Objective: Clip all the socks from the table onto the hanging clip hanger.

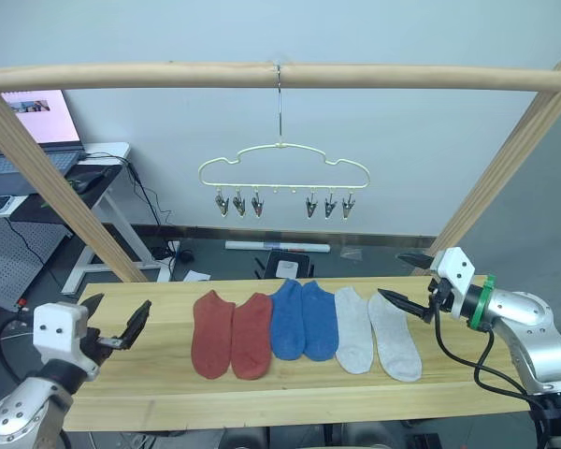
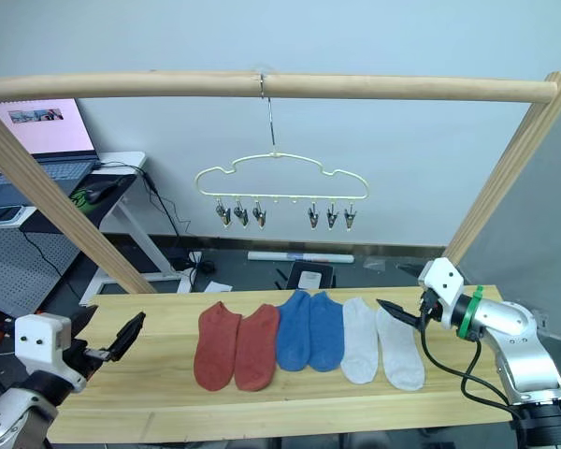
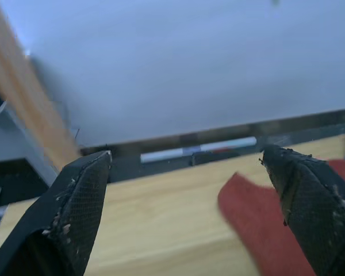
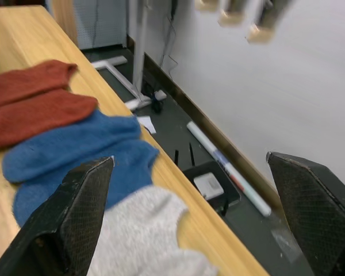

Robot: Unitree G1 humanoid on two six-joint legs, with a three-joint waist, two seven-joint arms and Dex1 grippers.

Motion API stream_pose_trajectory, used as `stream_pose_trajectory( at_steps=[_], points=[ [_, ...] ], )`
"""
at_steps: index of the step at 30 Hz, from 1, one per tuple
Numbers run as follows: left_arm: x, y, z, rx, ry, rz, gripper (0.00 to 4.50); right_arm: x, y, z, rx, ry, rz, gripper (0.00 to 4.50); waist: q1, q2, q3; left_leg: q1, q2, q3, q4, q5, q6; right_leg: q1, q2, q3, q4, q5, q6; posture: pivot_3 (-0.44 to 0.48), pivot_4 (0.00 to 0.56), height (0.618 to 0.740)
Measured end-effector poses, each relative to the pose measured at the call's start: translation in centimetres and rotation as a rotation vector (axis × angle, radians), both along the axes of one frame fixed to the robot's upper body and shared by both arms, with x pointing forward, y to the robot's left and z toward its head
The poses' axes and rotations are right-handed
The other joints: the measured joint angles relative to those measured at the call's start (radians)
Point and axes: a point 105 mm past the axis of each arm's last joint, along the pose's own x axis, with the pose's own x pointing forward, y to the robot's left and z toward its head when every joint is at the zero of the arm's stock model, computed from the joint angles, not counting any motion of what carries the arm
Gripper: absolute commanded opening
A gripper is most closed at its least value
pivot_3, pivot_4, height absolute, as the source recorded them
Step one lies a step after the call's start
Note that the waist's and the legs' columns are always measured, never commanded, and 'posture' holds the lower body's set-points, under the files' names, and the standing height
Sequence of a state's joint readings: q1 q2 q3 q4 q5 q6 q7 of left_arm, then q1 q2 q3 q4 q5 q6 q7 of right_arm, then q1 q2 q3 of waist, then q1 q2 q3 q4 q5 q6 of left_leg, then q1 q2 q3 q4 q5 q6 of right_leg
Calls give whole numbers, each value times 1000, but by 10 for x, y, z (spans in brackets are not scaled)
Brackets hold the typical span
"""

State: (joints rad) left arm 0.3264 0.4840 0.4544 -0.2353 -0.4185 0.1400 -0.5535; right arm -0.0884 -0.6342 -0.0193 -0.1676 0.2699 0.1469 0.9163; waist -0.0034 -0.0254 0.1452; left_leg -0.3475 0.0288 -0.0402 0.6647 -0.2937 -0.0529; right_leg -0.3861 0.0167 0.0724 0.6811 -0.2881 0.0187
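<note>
**Me:** Pale wood planks come first: the desk (image 1: 168, 398) runs across in front of me, and both my grippers hang over its ends with nothing in them. My left gripper (image 1: 115, 325) sits at about 8 o'clock, jaws spread wide. My right gripper (image 1: 404, 282) sits at about 4 o'clock, also spread, its tips just beside the outer grey sock.

**Partner:** And the socks?

**Me:** All six lie flat in a row mid-desk, touching side by side: the rust-red pair (image 1: 232, 334) nearest my left, the blue pair (image 1: 304, 320) in the middle, the light grey pair (image 1: 379, 331) nearest my right. None is clipped yet.

**Partner:** So which one do you start with?

**Me:** I judge the outer grey sock the natural one, since my right gripper is beside it. I'd pinch it at the cuff end, taking one sock only, so its neighbour doesn't drag along.

**Partner:** Then up?

**Me:** Yes, toward 12 o'clock. The clip hanger (image 1: 283, 169) hangs from the wooden pole (image 1: 262, 75) behind the desk, its clips (image 1: 329, 206) bare. It will likely swing, so my left gripper should work the clip.
</note>
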Motion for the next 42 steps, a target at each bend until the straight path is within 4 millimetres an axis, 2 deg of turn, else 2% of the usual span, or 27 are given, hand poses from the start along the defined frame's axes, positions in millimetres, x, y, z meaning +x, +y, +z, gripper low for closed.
stream_pose_trajectory(
  at_steps=[7, 10, 13, 17, 23, 42],
  points=[
    [39, -35, 27, -24, -112, -75, 4500, -5, 31, 35, 67, -60, 79, 4480, -6, 2, 16, -1, 0, -1, -1, 0, 0, -1, 0, 0, -1, 0, 0, 4, 177, 740],
    [48, -43, 35, -38, -150, -80, 4500, -8, 38, 40, 73, -61, 93, 4480, -9, 0, 20, -2, 0, -3, -1, 0, 0, -1, -1, 0, -1, 1, -1, 1, 181, 740],
    [55, -47, 41, -32, -177, -83, 3892, -9, 41, 40, 80, -45, 101, 4500, -16, -1, 28, -3, 0, -5, -1, 0, 0, -1, -1, -1, -1, 1, -1, 0, 184, 740],
    [64, -49, 43, -45, -198, -82, 2690, -10, 44, 42, 85, -41, 113, 4500, -25, -1, 37, -4, 0, -7, -1, 0, 0, -1, -1, -1, -1, 0, 0, -4, 187, 740],
    [78, -60, 45, -85, -210, -107, 2690, -13, 49, 48, 93, -58, 131, 4500, -25, -1, 39, -8, 0, -10, -1, 0, 0, -3, -1, -3, -2, 0, 0, -15, 184, 740],
    [121, -75, 49, -132, -215, -163, 2690, -15, 61, 54, 114, -73, 128, 4500, -30, -2, 40, -12, -1, -11, -1, 0, 0, -5, -1, -5, -3, 1, -1, -63, 173, 740]
  ],
)
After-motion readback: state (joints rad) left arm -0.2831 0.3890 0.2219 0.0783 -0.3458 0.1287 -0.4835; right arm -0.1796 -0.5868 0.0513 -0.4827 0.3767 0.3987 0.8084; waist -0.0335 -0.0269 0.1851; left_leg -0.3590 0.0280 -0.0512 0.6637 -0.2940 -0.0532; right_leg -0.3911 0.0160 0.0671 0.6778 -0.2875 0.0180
